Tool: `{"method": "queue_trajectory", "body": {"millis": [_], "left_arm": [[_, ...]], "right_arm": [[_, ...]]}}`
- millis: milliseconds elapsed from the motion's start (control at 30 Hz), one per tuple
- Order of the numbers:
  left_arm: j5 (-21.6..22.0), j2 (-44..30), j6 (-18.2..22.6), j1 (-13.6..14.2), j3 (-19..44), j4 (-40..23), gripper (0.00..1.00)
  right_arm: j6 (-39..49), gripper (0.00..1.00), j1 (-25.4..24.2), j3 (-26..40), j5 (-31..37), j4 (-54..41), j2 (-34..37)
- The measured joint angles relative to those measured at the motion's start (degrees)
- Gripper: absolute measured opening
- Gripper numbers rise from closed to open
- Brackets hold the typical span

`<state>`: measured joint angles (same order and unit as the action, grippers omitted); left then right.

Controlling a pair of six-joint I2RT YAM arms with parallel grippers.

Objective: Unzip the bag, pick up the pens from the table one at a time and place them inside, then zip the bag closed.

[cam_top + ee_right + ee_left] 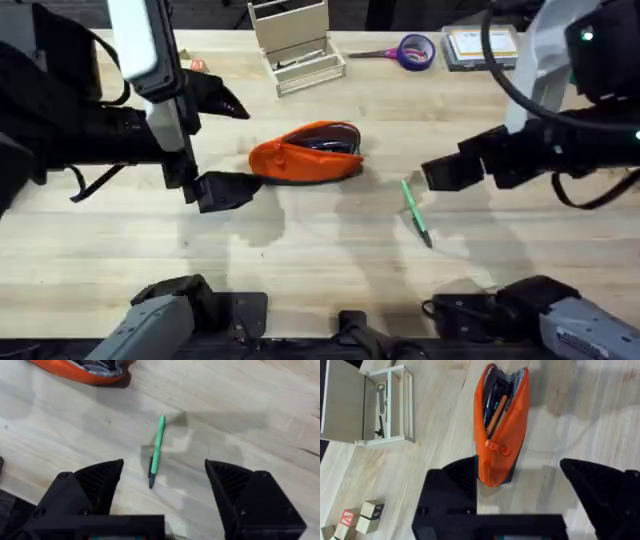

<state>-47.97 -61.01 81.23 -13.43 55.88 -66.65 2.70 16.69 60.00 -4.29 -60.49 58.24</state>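
Since the zipper's already open: the orange fabric pencil pouch point(305, 153) sits mid light wood plank table point(300, 260), so it's pen time.
Pen: thin green pen with dark tip point(415, 211), lying flat right of the pouch, apart from it.
Nearer arm: black right gripper point(162, 477), fingers spread wide, pen below and ahead of them, long axis roughly along the gap.
Left gripper point(520, 472): also wide, empty, at the pouch's end.

Light wood table point(300, 270) — orange bag point(305, 153) mid-table, green pen point(416, 212) beside it, purple scissors point(405, 51) at the far edge
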Motion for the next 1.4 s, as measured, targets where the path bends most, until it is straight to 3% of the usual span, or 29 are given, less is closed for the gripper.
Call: {"method": "queue_trajectory", "body": {"millis": [333, 533, 800, 1400], "left_arm": [[0.00, 0.00, 0.00, 0.00, 0.00, 0.02, 0.993], [0.00, 0.00, 0.00, 0.00, 0.00, 0.02, 0.995], [0.00, 0.00, 0.00, 0.00, 0.00, 0.02, 0.993], [0.00, 0.00, 0.00, 0.00, 0.00, 0.02, 0.993]], "right_arm": [[-0.20, 0.998, 0.32, -5.56, 0.03, 4.12, 1.03], [-0.20, 0.998, 2.94, -8.20, 0.02, 8.15, 1.63], [-0.22, 0.998, 5.34, -8.87, 0.02, 9.47, 8.42], [-3.30, 0.998, 5.44, -8.95, 0.02, 13.22, 18.77]]}}
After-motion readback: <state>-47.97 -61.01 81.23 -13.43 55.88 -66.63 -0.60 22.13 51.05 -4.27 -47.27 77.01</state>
